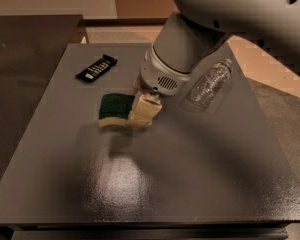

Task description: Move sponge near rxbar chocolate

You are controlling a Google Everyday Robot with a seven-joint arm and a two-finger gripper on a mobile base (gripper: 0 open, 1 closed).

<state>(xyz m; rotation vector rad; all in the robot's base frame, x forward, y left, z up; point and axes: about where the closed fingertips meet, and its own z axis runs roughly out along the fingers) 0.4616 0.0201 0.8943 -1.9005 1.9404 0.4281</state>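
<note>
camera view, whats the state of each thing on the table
green-topped yellow-foam sponge: gripped at one end, seemingly just above the dark grey table
gripper: over the table's middle, jaws shut on the sponge
flat black wrapped rxbar chocolate: lying flat, untouched, apart from the sponge
clear plastic water bottle: lying on its side
</note>
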